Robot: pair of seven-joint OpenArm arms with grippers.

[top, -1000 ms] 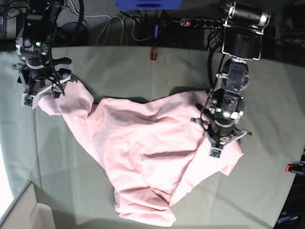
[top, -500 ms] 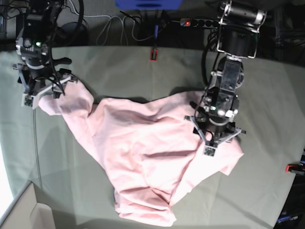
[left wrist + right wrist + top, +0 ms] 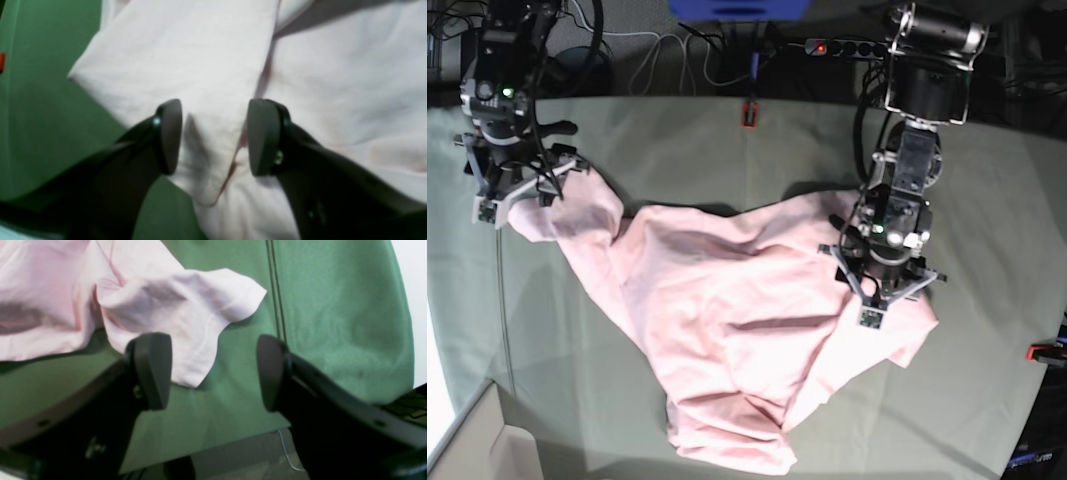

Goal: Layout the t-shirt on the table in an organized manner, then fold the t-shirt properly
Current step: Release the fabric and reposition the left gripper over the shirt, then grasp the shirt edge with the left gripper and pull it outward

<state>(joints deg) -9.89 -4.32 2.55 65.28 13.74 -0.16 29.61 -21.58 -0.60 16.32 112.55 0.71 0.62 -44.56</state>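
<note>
Grey-green cloth covers the table (image 3: pixel 727 150), which fills nearly the whole base view, with a small red clamp (image 3: pixel 748 113) at its far edge in the upper middle and another (image 3: pixel 1045 352) at the right edge. Beyond the far edge, along the top of the frame, lie tangled cables and a power strip (image 3: pixel 837 47) with a red light. Spread across the middle of the table is the pale pink t-shirt (image 3: pixel 737 320), rumpled, running from the upper left down to the lower middle and out to the right. At centre right, the left claw (image 3: pixel 879 292) hangs just over the shirt's right-hand part; in its wrist view the two dark pads stand apart with a fold and seam of pink cloth between them, neither pad pinching it, so it holds nothing. At upper left, the right claw (image 3: pixel 519 195) sits by the shirt's far left corner; its wrist view shows the pads set wide, a loose sleeve end (image 3: pixel 200 316) lying just ahead of the left pad and green cloth in the gap, nothing gripped.
</note>
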